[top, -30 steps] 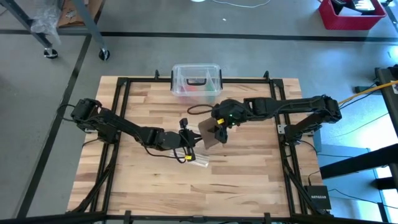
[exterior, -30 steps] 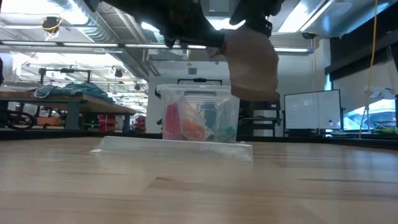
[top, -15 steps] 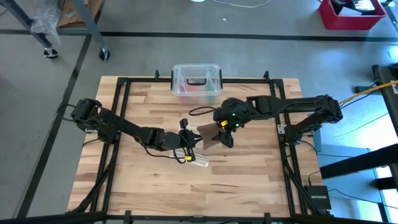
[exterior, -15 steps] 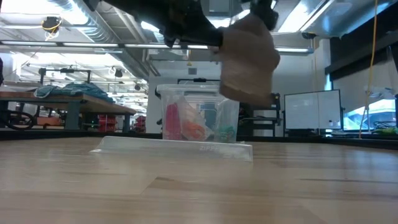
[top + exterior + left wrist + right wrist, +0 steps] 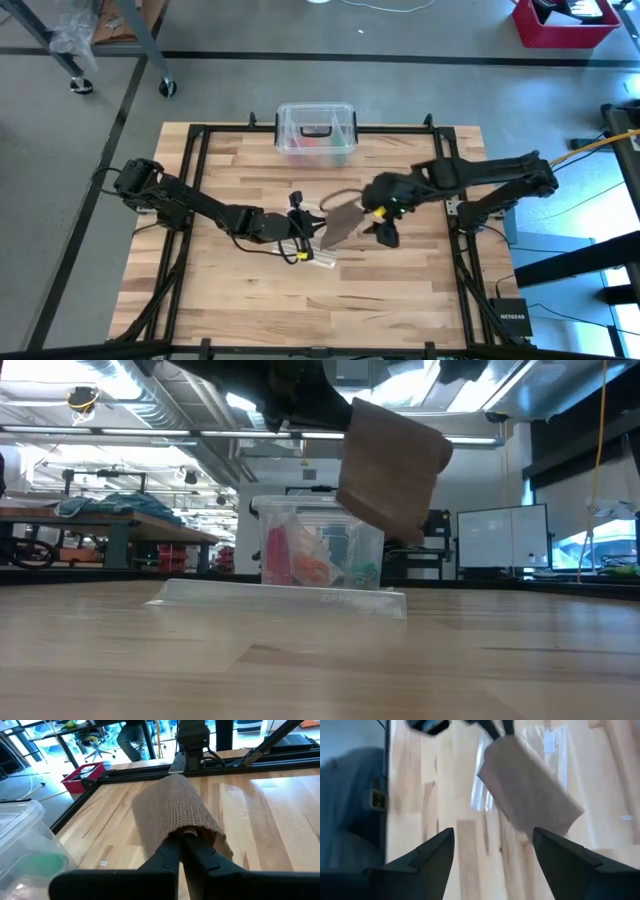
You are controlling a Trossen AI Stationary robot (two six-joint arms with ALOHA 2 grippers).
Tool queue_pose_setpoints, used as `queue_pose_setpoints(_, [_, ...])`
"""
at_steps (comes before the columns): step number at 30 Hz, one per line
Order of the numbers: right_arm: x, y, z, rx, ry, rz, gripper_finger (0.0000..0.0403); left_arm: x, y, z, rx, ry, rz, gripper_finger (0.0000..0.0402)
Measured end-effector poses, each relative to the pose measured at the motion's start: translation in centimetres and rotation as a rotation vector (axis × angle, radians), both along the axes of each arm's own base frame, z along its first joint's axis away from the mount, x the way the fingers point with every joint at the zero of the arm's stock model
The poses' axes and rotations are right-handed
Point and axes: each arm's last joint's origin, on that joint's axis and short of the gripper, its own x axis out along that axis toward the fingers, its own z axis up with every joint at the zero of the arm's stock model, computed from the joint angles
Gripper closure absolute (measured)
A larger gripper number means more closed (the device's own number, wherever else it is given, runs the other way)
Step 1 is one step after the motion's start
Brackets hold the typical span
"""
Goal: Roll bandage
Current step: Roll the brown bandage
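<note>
The bandage (image 5: 342, 219) is a short brown roll held in the air at the table's middle. My left gripper (image 5: 312, 226) reaches in level from the left and is shut on the roll's left end. In the low view the roll (image 5: 390, 465) hangs tilted, well above the tabletop. My right gripper (image 5: 386, 234) stands open just right of the roll and slightly nearer, touching nothing. Its wrist view looks down past its spread fingers (image 5: 492, 860) at the roll (image 5: 530, 790). My left gripper has its shut fingers (image 5: 182, 847) pushed into the roll's near end (image 5: 192, 831), coming level from the table's left, along the roll. The woven cloth wraps over the fingertips and hides them. The roll sticks out beyond the fingers, tilted and clear of the table.
A flat clear plastic bag (image 5: 318, 258) lies on the wood below and just in front of the roll, also seen in the low view as the bag (image 5: 285, 598). A clear plastic box (image 5: 316, 128) with a black handle stands at the far edge. Black frame rails (image 5: 460, 215) border the table.
My right gripper has drawn away from the roll toward the table's right and near edges, rising and tipping further down, its fingers open throughout. The roll stays on my left gripper; its free end now shows uncovered and tilted.
</note>
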Motion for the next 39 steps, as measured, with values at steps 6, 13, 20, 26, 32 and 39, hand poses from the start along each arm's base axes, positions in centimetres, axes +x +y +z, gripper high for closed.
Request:
queue_pose_setpoints(6, [-3.3,1.7,-0.3,-0.109,-0.043,-0.069,0.0132,0.0,0.0,0.0,-0.001,-0.004,-0.001,0.0402])
queue_pose_setpoints(13, [-6.2,3.8,-6.3,-0.113,-0.119,-0.119,0.0132,0.0,-0.1,0.1,-0.003,-0.006,-0.003,0.0402])
queue_pose_setpoints(20, [-5.7,4.9,-15.2,-0.113,-0.197,-0.12,0.0132,0.0,-0.1,0.1,0.0,-0.007,-0.004,0.0402])
queue_pose_setpoints(26, [-5.0,4.3,-18.5,-0.189,-0.367,-0.232,0.0132,0.0,-0.1,0.2,-0.002,-0.017,-0.005,0.0402])
queue_pose_setpoints(32, [-4.6,4.2,-19.6,-0.189,-0.624,-0.263,0.0132,0.0,-0.2,0.3,-0.003,-0.03,-0.008,0.0402])
queue_pose_setpoints(39, [-3.4,4.4,-20.2,-0.202,-0.704,-0.256,0.0132,0.1,-0.3,0.7,-0.015,-0.069,-0.008,0.0402])
